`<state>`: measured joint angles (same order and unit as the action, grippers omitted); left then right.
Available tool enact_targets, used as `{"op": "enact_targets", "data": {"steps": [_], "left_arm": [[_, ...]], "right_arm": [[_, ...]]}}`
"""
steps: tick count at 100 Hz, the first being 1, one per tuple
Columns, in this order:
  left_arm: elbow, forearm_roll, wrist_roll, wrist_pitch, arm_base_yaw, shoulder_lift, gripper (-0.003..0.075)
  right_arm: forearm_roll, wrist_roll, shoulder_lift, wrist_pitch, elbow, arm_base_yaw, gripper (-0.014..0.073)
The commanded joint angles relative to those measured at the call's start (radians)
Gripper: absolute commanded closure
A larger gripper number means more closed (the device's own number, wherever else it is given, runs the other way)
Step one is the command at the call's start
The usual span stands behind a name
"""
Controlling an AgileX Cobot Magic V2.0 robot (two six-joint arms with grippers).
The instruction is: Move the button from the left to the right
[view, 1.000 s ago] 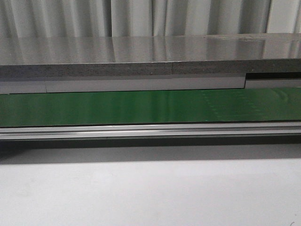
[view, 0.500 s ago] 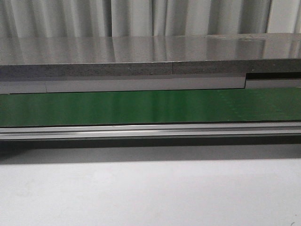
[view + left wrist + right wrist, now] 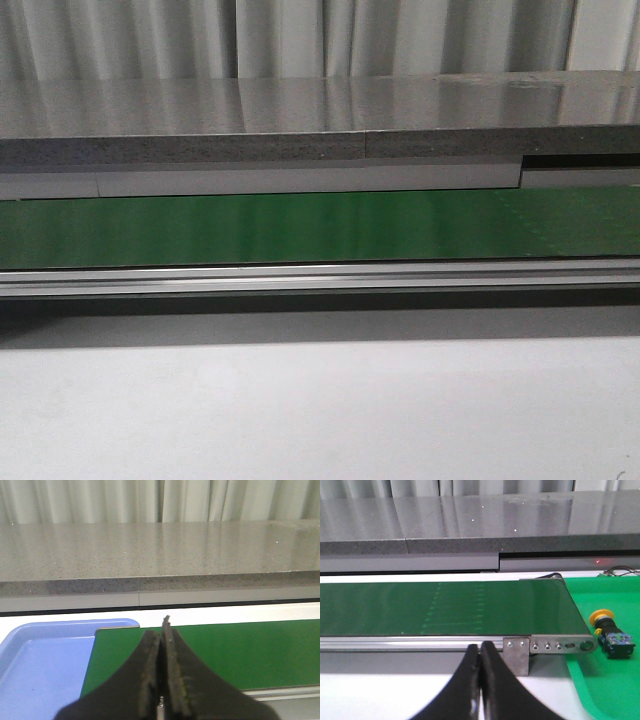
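The button [image 3: 610, 630], with a yellow-orange cap on a black body, lies on its side in the green tray [image 3: 615, 680] beyond the belt's end, seen only in the right wrist view. My right gripper [image 3: 480, 647] is shut and empty, over the white table in front of the belt's rail, well apart from the button. My left gripper [image 3: 162, 630] is shut and empty, over the other end of the green belt [image 3: 225, 650], beside the blue tray [image 3: 40, 665]. Neither gripper shows in the front view.
The green conveyor belt [image 3: 300, 225] runs across the front view behind an aluminium rail [image 3: 320, 278]. A grey stone shelf [image 3: 300, 120] overhangs behind it. A metal bracket [image 3: 517, 652] ends the rail. The white table [image 3: 320, 410] lies in front. The blue tray shows nothing in it.
A faint dotted pattern on the belt has moved to the right between the frames. Nothing else differs in the front view.
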<state>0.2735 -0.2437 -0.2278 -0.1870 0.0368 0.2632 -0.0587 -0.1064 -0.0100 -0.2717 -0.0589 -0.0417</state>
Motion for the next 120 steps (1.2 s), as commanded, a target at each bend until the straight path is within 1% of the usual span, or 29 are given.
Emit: {"op": "enact_targets", "data": {"steps": [1,11,33,120], "left_arm": [[0.027,-0.012,0.000,0.078,0.009,0.010,0.0740],[0.027,-0.012,0.000,0.078,0.009,0.010,0.0740],[0.027,-0.012,0.000,0.078,0.009,0.010,0.0740],[0.027,-0.012,0.000,0.078,0.009,0.010,0.0740]], "right_arm": [[-0.008,0.000,-0.023,0.094,-0.006,-0.003,0.0662],[-0.008,0.000,-0.023,0.120,0.017,-0.003,0.0662],[-0.005,0.000,-0.023,0.225,0.072,-0.003,0.0662],[-0.004,0.000,-0.023,0.220,0.071,-0.003,0.0662]]}}
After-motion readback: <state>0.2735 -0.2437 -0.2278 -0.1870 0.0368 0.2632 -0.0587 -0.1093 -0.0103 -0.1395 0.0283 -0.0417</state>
